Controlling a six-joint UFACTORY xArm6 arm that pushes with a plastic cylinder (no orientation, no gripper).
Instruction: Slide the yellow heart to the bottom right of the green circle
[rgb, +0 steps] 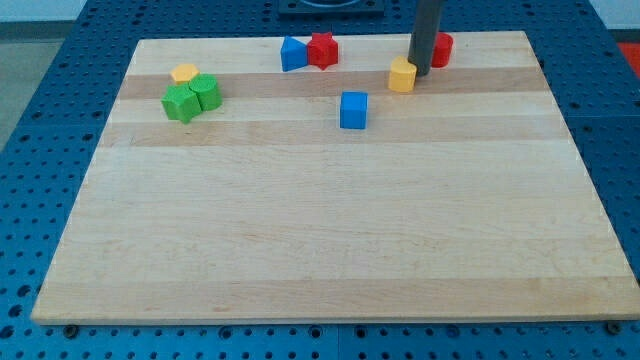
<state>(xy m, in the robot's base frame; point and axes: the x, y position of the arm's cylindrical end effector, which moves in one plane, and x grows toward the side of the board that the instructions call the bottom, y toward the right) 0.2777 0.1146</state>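
The yellow heart (402, 74) sits near the view's top, right of centre. My tip (420, 72) is down on the board, touching or almost touching the heart's right side. The green circle (207, 91) is far off at the view's upper left. It is pressed against a green star-like block (180, 104) on its lower left. A second yellow block (184, 73), flat and pentagon-like, lies just above the two green blocks.
A blue cube (353, 110) lies below and left of the heart. A blue block (293, 53) and a red star (322, 50) touch each other near the top edge. A red block (442, 48) is partly hidden behind the rod. The wooden board (320, 250) rests on a blue perforated table.
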